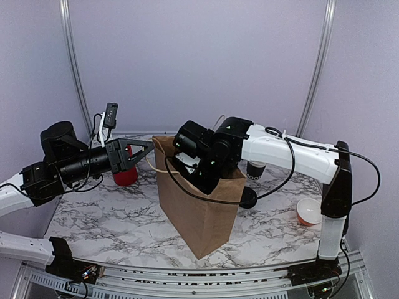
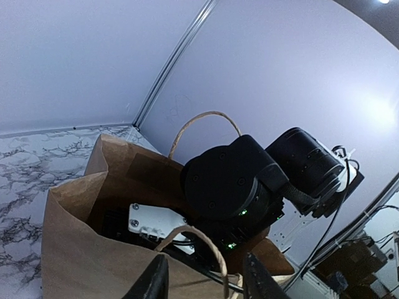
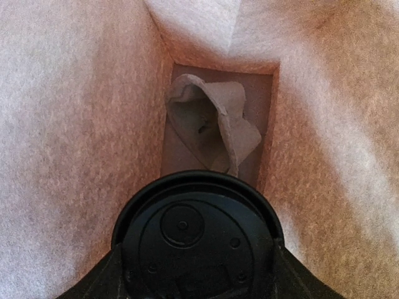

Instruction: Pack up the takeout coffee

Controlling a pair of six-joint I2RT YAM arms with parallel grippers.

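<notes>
The takeout coffee shows in the right wrist view as a black round lid (image 3: 196, 240), low inside the brown paper bag (image 1: 199, 212). My right gripper (image 3: 198, 281) is shut on the cup, with a finger on each side of the lid; the cup body is hidden. In the top view the right wrist (image 1: 202, 156) reaches down into the bag's mouth. My left gripper (image 2: 207, 283) is open at the bag's left top edge (image 2: 75, 249), with a twine handle (image 2: 209, 246) between its fingers. In the top view it sits at the bag's upper left corner (image 1: 144, 148).
A crumpled brown paper piece (image 3: 215, 124) lies on the bag's floor. A red cup (image 1: 126, 174) stands behind the left gripper. A matching black cup (image 1: 255, 169) stands right of the bag, with a small black round object (image 1: 248, 199) near it. An orange cup with a white inside (image 1: 308, 212) stands at the right.
</notes>
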